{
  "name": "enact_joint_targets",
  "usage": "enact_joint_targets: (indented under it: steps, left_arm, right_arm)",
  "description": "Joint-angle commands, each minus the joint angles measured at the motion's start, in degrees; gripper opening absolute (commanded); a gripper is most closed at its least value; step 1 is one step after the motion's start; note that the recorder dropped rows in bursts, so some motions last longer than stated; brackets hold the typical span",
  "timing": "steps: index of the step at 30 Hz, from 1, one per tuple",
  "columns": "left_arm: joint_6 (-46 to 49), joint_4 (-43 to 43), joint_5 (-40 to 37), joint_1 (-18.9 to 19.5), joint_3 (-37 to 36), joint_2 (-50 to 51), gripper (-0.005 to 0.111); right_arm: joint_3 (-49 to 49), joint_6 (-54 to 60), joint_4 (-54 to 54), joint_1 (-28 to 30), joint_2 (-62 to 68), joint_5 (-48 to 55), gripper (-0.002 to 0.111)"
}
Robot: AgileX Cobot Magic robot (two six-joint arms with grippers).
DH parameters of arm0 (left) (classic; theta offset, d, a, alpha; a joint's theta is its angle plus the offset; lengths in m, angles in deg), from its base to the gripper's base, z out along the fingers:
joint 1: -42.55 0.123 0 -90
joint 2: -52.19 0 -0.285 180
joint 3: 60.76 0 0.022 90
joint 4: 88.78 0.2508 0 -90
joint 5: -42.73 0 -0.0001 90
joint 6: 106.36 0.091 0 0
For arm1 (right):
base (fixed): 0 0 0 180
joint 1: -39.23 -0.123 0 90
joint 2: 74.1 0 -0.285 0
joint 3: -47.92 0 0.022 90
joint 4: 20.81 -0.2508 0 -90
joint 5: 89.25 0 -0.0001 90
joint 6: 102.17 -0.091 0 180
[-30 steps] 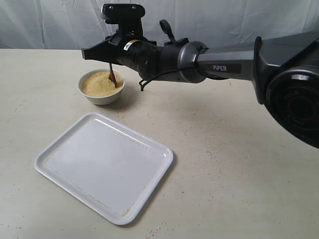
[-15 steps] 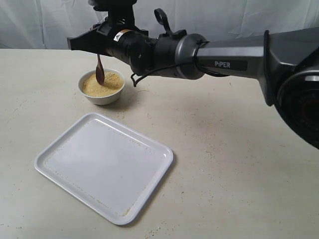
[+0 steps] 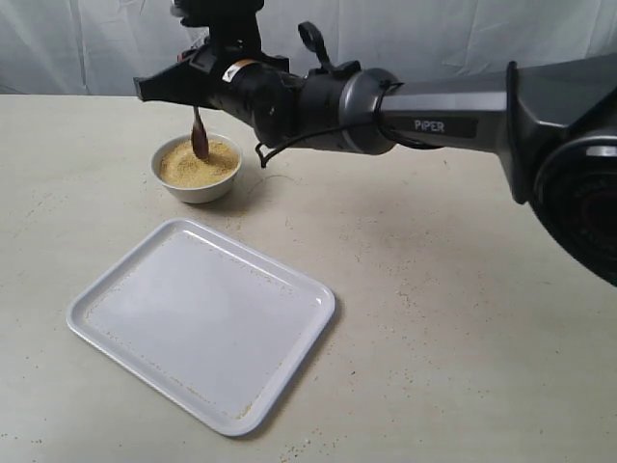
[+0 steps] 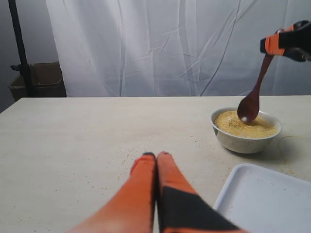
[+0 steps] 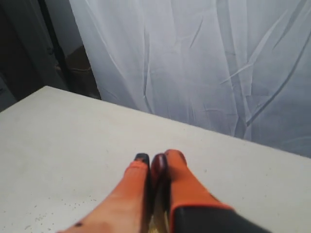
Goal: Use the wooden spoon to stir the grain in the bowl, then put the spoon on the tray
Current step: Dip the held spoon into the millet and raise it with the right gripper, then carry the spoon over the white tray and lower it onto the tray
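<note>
The small white bowl [image 3: 197,183] of yellow-tan grain [image 3: 183,166] stands at the table's far left. My right gripper [image 3: 169,90] reaches across above it, shut on the handle of the dark wooden spoon [image 3: 200,137]. The spoon hangs down with its oval end just over the grain. In the right wrist view the handle's end [image 5: 159,165] shows between the fingers of the right gripper [image 5: 158,158]. The left wrist view shows the spoon [image 4: 252,99], bowl [image 4: 245,141], grain [image 4: 233,125] and a corner of the tray [image 4: 265,199]; my left gripper [image 4: 156,156] is shut and empty, well above the table. The white tray [image 3: 202,318] lies in front of the bowl.
A white curtain [image 3: 434,39] hangs behind the table. The right arm's dark body [image 3: 453,121] spans the table's far side. Loose grain specks dust the tabletop [image 3: 434,318] and the tray's rim.
The spoon was standing in the grain, then my right gripper lifted it out and shifted left. It now hangs slightly higher over the bowl.
</note>
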Motion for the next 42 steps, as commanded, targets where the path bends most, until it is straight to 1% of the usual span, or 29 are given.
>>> enact_joint_targets:
  steps: [1, 9, 15, 29, 37, 42]
  left_arm:
    - [-0.03, 0.0, 0.29, -0.36, -0.12, -0.28, 0.0]
    - [-0.03, 0.0, 0.29, -0.36, -0.12, -0.28, 0.0]
    - [-0.03, 0.0, 0.29, -0.36, -0.12, -0.28, 0.0]
    - [-0.03, 0.0, 0.29, -0.36, -0.12, -0.28, 0.0]
    - [-0.03, 0.0, 0.29, -0.36, -0.12, -0.28, 0.0]
    - [-0.03, 0.0, 0.29, -0.36, -0.12, -0.28, 0.0]
  right_arm:
    - [-0.25, 0.98, 0.3, 1.19, -1.95, -1.15, -0.001]
    - [-0.25, 0.22, -0.32, 1.7, 0.87, -0.37, -0.001]
    - [-0.25, -1.66, -0.69, 0.79, 1.73, -0.01, -0.001]
    - [-0.25, -0.67, -0.37, 1.48, -2.28, -0.27, -0.001]
    - [-0.25, -0.43, -0.6, 2.29, -0.12, 2.2, -0.001]
    - [-0.25, -1.19, -2.05, 1.17, 2.0, 2.23, -0.001]
